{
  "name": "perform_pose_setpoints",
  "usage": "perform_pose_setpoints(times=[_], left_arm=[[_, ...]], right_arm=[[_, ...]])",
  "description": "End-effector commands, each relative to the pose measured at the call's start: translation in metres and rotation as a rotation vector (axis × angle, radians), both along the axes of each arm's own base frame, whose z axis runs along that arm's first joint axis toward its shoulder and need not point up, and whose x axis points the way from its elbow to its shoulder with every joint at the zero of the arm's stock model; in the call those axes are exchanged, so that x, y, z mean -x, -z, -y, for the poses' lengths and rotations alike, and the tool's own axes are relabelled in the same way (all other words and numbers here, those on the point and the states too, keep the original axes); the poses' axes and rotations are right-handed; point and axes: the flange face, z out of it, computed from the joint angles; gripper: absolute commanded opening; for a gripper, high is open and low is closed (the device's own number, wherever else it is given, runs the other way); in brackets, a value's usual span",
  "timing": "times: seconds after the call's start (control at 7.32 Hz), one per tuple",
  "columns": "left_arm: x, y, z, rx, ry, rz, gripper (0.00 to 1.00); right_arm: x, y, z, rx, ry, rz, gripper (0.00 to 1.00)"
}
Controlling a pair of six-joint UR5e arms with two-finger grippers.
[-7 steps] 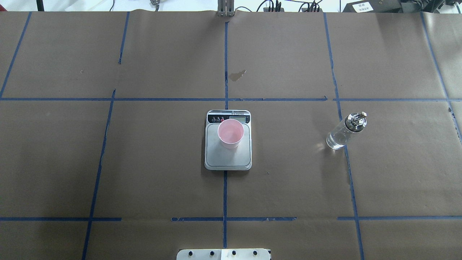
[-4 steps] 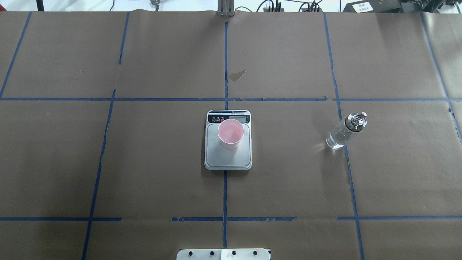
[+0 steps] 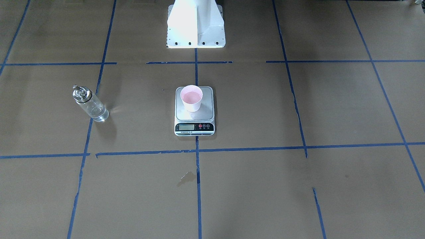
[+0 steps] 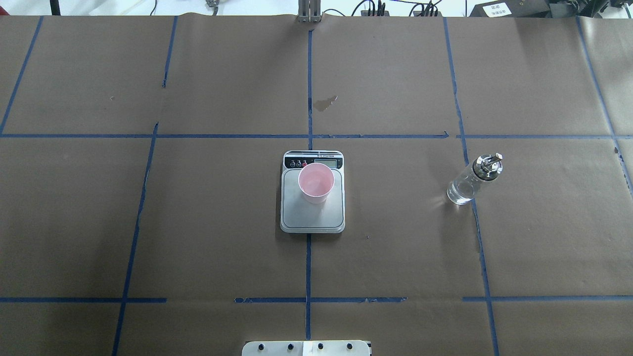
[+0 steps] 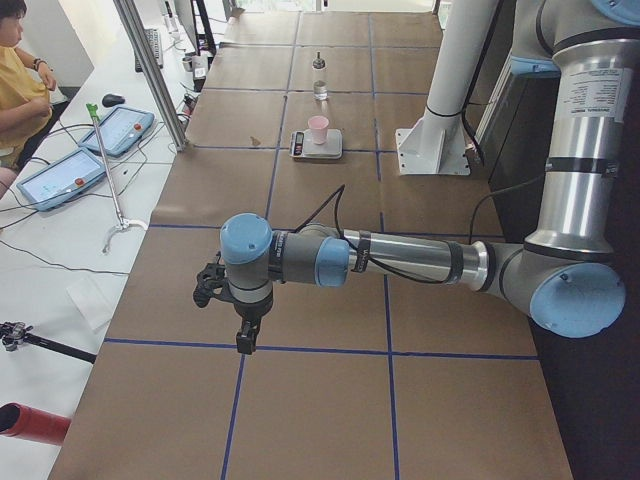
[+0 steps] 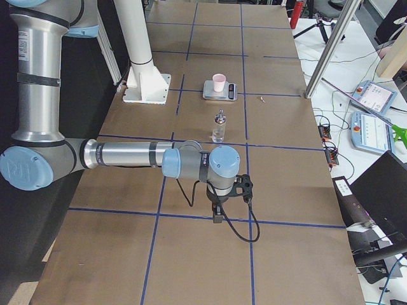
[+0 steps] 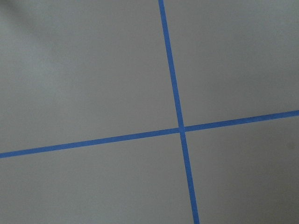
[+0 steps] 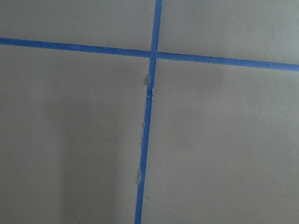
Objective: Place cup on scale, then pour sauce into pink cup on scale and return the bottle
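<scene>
The pale pink cup [image 4: 316,183] stands upright on the scale [image 4: 311,216] at the table's centre, on the plate's display-side half; both also show in the front view, the cup [image 3: 191,98] and the scale [image 3: 194,127]. The glass bottle [image 4: 470,183] with its metal spout stands upright on the table far to the scale's right, clear sauce [image 4: 458,193] in its lower part. The left gripper [image 5: 244,338] hangs over bare table at the left end, the right gripper [image 6: 217,215] likewise at the right end. I cannot tell whether either is open or shut.
The white robot pedestal [image 3: 196,30] stands on the near side of the scale. A small dark stain [image 4: 325,103] marks the brown paper beyond the scale. Blue tape lines grid the table. An operator [image 5: 18,75] and tablets [image 5: 70,170] are on the far side.
</scene>
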Motion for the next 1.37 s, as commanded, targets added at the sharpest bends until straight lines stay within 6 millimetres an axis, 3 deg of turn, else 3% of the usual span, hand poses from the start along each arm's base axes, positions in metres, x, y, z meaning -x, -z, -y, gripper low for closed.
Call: perform_pose_setpoints(times=[0.0, 0.68, 1.23], left_arm=[[0.000, -0.002, -0.001, 0.008, 0.001, -0.001, 1.00], [-0.007, -0.010, -0.011, 0.035, -0.009, -0.082, 1.00], [-0.009, -0.006, -0.011, 0.018, -0.017, -0.079, 1.00]], right_arm=[[0.002, -0.001, 0.000, 0.001, 0.004, -0.001, 1.00], [0.004, -0.001, 0.000, 0.003, 0.010, -0.001, 1.00], [0.010, -0.001, 0.001, 0.004, 0.021, 0.001, 1.00]])
